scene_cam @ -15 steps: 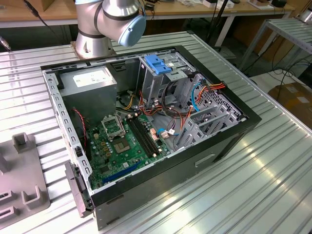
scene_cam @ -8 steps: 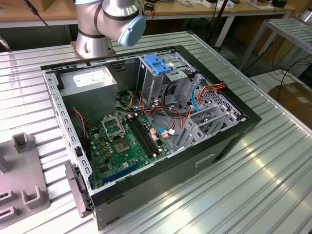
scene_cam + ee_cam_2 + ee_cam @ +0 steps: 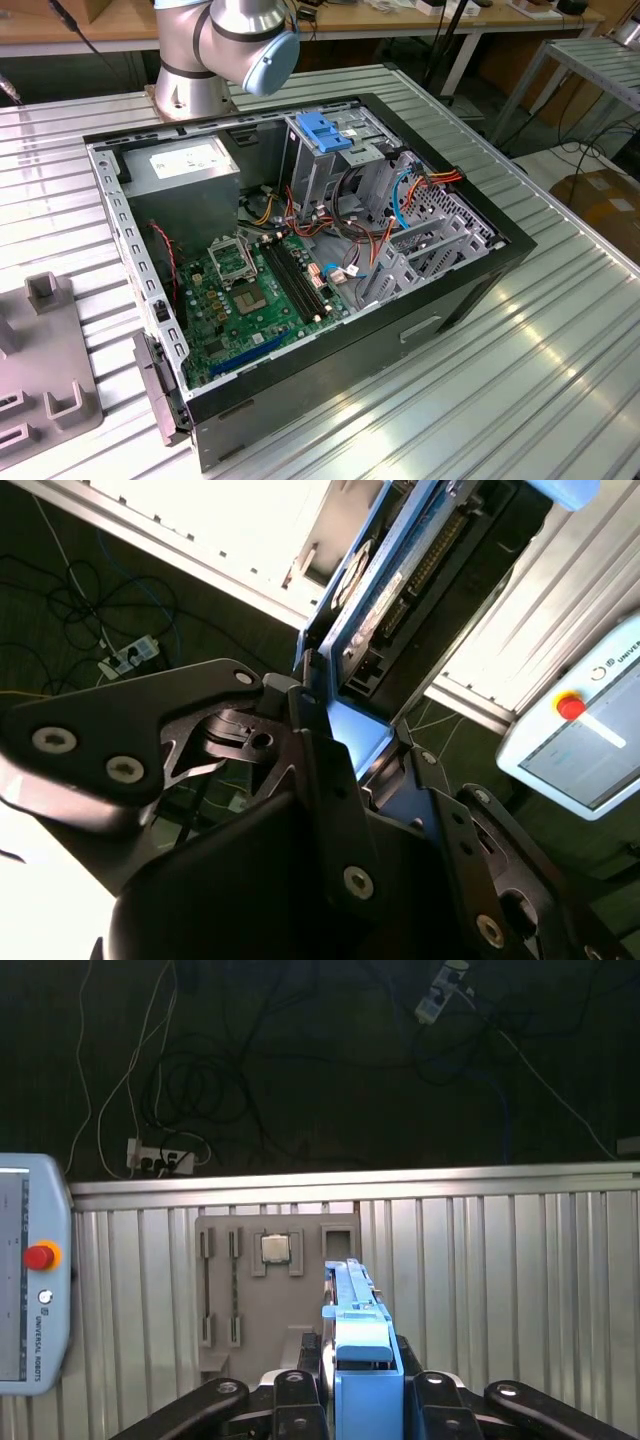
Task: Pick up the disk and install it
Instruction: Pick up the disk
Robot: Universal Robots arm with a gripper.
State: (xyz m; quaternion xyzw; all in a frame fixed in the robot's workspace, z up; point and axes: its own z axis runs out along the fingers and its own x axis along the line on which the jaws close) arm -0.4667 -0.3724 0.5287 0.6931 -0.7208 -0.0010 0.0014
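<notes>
The disk is a flat drive in a bright blue carrier rail, seen edge-on in the first wrist view. My gripper is shut on it, with a black finger pressing on each side. In the second wrist view the disk sticks out past the gripper, showing its black underside and dark connector edge. It hangs in the air above a ribbed metal table. The open computer case lies on its side in the exterior view, with the metal drive cage at its far end.
A blue plastic latch tops the drive cage, with cables beside it. A grey fixture plate holding a small chip lies on the table below the gripper. A teach pendant is nearby. The arm's joint stands behind the case.
</notes>
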